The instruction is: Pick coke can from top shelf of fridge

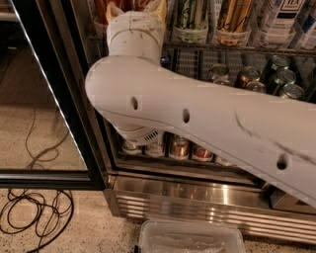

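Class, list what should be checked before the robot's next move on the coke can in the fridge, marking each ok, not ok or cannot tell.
1. Door of the fridge open: ok.
2. Claw up at the top shelf, at the picture's top edge: ok.
3. Claw lined up on the coke can: cannot tell, the can is barely in view.
4. Hold on the can: cannot tell.
5. Arm apart from the lower cans: cannot tell.
6. Cables and plastic tub on the floor, below the arm: ok.
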Tool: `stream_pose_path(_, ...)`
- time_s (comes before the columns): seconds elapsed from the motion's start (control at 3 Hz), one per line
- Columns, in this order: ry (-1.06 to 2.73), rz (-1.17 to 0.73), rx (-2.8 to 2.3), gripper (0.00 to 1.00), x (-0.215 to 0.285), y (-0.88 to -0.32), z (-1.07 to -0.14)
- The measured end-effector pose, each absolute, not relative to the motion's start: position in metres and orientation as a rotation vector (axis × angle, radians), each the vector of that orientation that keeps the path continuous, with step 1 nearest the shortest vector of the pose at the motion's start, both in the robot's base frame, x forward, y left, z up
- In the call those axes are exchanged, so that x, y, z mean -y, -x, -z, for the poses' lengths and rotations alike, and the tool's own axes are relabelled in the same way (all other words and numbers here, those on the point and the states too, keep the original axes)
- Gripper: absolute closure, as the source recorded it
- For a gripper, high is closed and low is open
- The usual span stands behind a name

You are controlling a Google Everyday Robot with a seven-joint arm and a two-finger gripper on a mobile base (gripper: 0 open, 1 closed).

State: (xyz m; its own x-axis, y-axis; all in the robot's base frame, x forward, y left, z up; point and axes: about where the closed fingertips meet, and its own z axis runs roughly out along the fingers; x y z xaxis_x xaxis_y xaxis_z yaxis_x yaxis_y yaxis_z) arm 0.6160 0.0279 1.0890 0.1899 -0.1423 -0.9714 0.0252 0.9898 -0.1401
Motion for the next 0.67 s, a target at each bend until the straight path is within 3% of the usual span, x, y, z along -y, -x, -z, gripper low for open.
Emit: stream_pose_path(0.67,0.078,0.163,-1.37,0.33,-0.0094,-0.6284,-1.092)
